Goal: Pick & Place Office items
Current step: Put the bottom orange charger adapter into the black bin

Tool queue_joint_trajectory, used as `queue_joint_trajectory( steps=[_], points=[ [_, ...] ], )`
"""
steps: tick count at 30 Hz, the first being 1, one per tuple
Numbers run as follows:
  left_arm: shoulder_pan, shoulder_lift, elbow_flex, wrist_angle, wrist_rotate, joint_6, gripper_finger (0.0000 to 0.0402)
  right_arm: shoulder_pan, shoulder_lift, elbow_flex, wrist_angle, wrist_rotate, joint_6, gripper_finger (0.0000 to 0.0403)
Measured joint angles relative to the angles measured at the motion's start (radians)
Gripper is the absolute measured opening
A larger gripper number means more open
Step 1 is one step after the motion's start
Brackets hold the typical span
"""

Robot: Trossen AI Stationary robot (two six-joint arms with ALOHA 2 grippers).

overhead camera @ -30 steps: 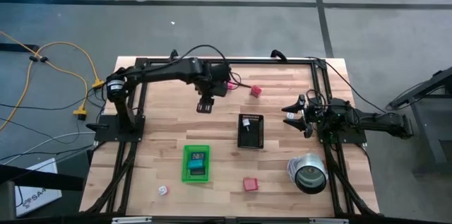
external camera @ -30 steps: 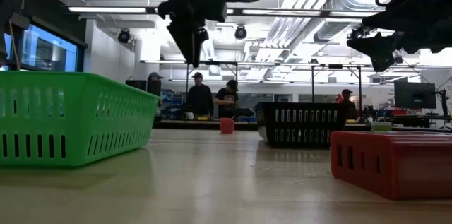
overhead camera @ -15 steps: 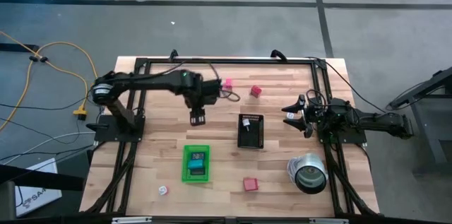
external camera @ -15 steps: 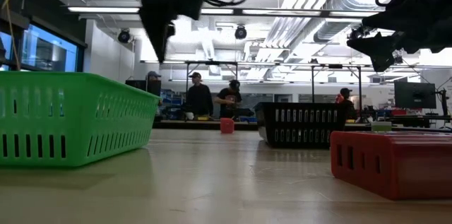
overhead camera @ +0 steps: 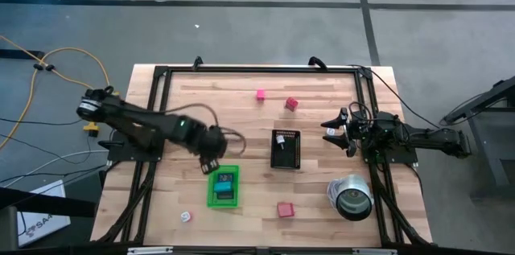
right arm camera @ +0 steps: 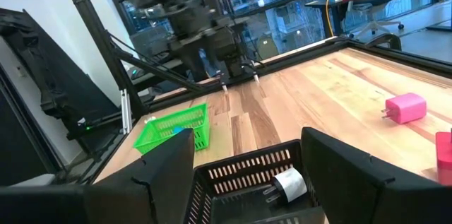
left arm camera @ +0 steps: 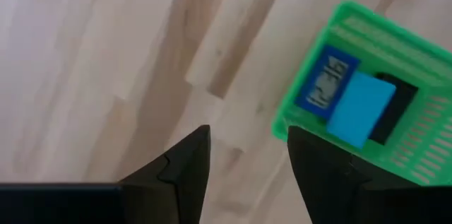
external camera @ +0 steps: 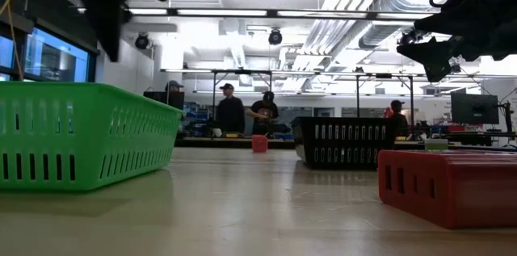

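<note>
Left gripper (overhead camera: 211, 163) is hovering open and empty beside the green tray (overhead camera: 212, 188); inside, the light blue piece (left arm camera: 360, 105) is lying across the tray's width. Right gripper (overhead camera: 331, 131) is waiting, fingers apart.

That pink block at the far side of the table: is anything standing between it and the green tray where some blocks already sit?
Nothing visible does. The pink block lies on bare wood, and the stretch toward the green tray is open except for the left gripper, which hovers open and empty by the tray's far corner. The black tray sits off to one side.

Left hand (overhead camera: 209, 163) beside green tray (overhead camera: 212, 187)
</note>
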Motion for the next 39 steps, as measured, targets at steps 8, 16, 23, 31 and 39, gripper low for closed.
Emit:
queue_joint_trajectory(
  steps=[8, 16, 23, 31, 39],
  points=[
    [-0.308, 0.024, -0.002, -0.016, -0.097, -0.425, 0.018, 0.0, 0.0, 0.0, 0.0, 0.0, 0.0, 0.0248],
    [-0.535, 0.088, -0.002, -0.004, -0.101, -0.719, 0.018, 0.0, 0.0, 0.0, 0.0, 0.0, 0.0, 0.0248],
    [-0.649, 0.135, -0.001, 0.095, -0.112, -0.815, 0.018, 0.0, 0.0, 0.0, 0.0, 0.0, 0.0, 0.0248],
    [-0.711, 0.171, 0.0, 0.173, -0.099, -0.848, 0.018, 0.0, 0.0, 0.0, 0.0, 0.0, 0.0, 0.0248],
    [-0.766, 0.212, 0.0, 0.202, -0.073, -0.879, 0.018, 0.0, 0.0, 0.0, 0.0, 0.0, 0.0, 0.0248]
  ],
)
